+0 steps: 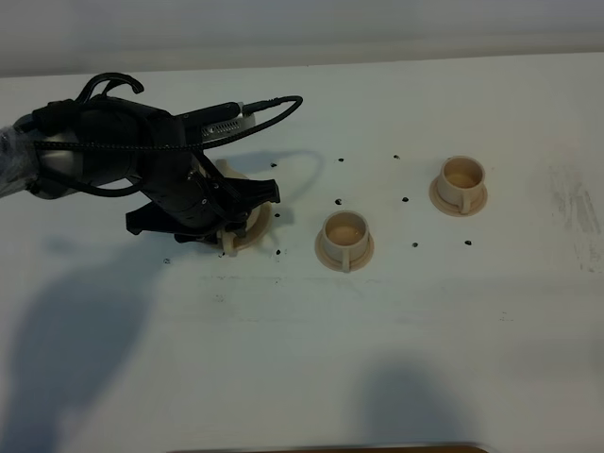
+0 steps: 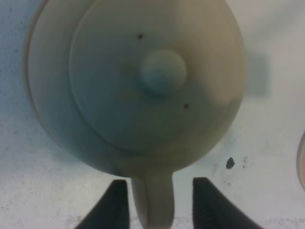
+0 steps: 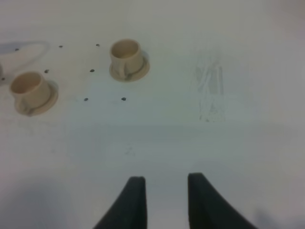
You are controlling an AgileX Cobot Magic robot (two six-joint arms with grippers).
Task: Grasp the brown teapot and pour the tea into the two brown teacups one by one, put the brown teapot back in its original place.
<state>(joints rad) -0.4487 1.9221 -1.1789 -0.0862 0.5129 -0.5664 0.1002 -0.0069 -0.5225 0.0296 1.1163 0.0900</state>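
Teapot (image 2: pixel 143 81) handle (image 2: pixel 153 202) points between L end effector (image 2: pixel 160 183) jaws.

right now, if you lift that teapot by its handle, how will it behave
Likely rigid and brittle: the teapot looks ceramic. Held only by its side handle between the fingers, the body may twist or droop. The knobbed lid looks separate, so could slip when tilted.
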